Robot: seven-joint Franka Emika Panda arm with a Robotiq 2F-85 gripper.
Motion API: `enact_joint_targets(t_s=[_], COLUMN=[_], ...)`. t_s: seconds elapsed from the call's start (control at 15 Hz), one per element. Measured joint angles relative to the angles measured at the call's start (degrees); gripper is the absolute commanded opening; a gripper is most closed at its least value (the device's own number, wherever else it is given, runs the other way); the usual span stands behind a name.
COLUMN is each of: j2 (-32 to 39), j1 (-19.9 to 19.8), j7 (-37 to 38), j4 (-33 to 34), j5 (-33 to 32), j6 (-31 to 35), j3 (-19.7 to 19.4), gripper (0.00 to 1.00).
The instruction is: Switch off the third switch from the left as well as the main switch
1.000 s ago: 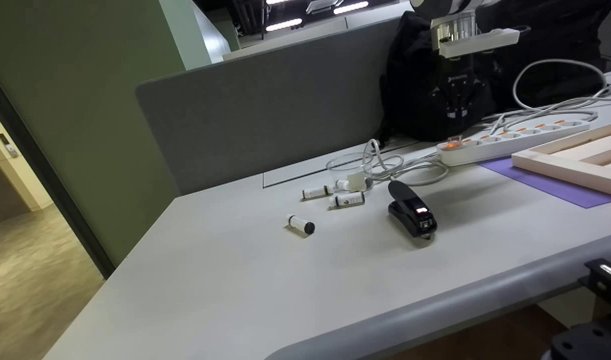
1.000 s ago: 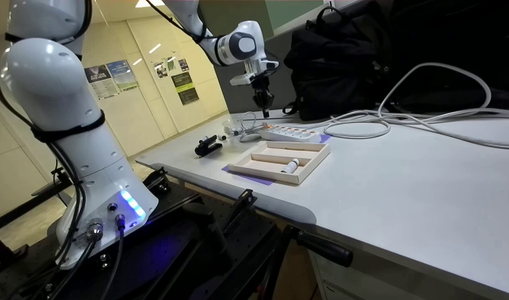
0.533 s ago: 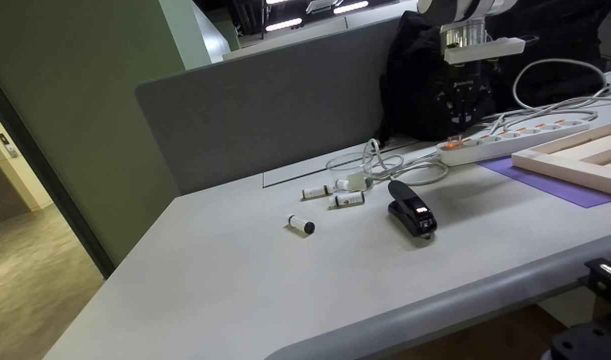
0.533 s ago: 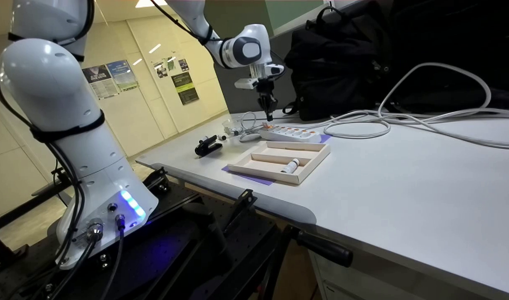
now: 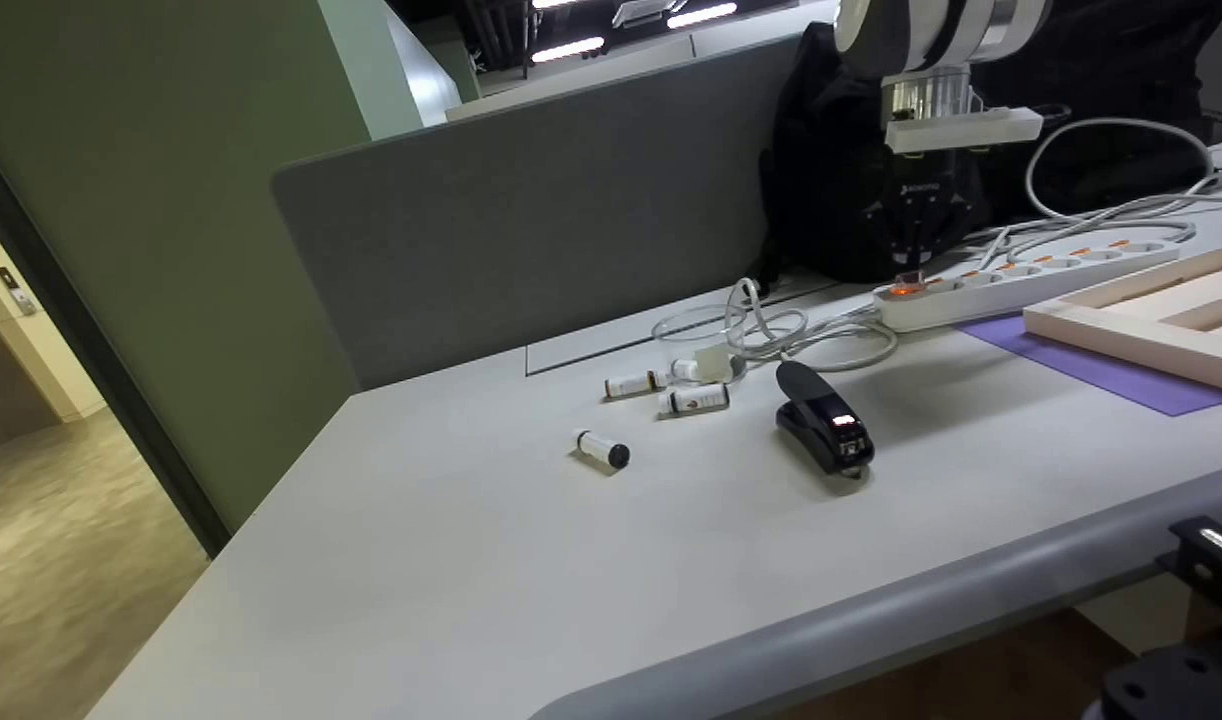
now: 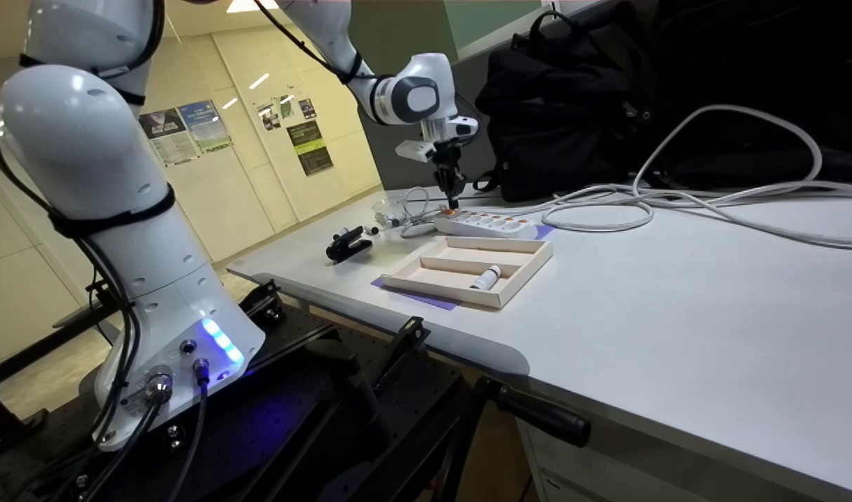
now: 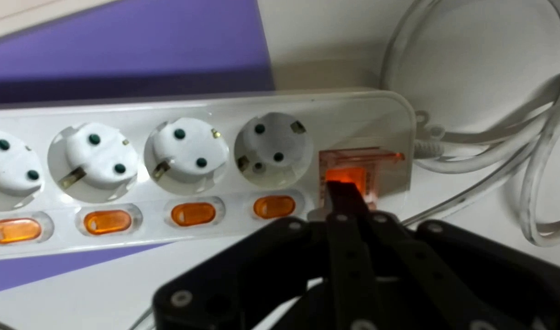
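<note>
The long white power strip (image 7: 229,195) is being held up flat by the worktop (image 6: 642,335), just beside a pale tray (image 6: 461,293). In the wrist view its long side is being lined up from left to right, the right end being set a bit higher. The end with the main switch (image 7: 348,173) (a bright orange glow is being given off there) is being pointed right, where a white cord (image 7: 463,161) is being let out. The small orange switches (image 7: 193,214) are being seen in a row along the lower edge. In an exterior view the arm (image 6: 405,97) is being held out over the worktop, bent down at its wrist. The claw (image 6: 453,203) is being pointed down and held narrow, its fingertips (image 7: 346,197) being set close together over the main switch. The switch is being partly hidden; whether it is being touched cannot be told.
</note>
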Motion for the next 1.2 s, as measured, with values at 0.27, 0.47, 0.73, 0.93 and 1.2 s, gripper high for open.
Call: enact_joint_targets(t_s=[0.27, 0.47, 0.73, 0.93, 1.2], j2=[0.8, 1.3, 1.3, 1.3, 1.0], j1=[-0.6, -0.7, -0.7, 0.1, 3.2], j7=[-1.0, -1.1, -1.3, -1.7, -1.7], j4=[0.1, 0.2, 0.3, 0.2, -0.7], j5=[0.7, 0.7, 0.4, -1.3, -7.6], j6=[1.3, 1.4, 1.4, 1.7, 3.6], j3=[1.3, 1.5, 1.5, 1.1, -0.6], gripper=[0.00, 0.00, 0.00, 0.00, 0.00])
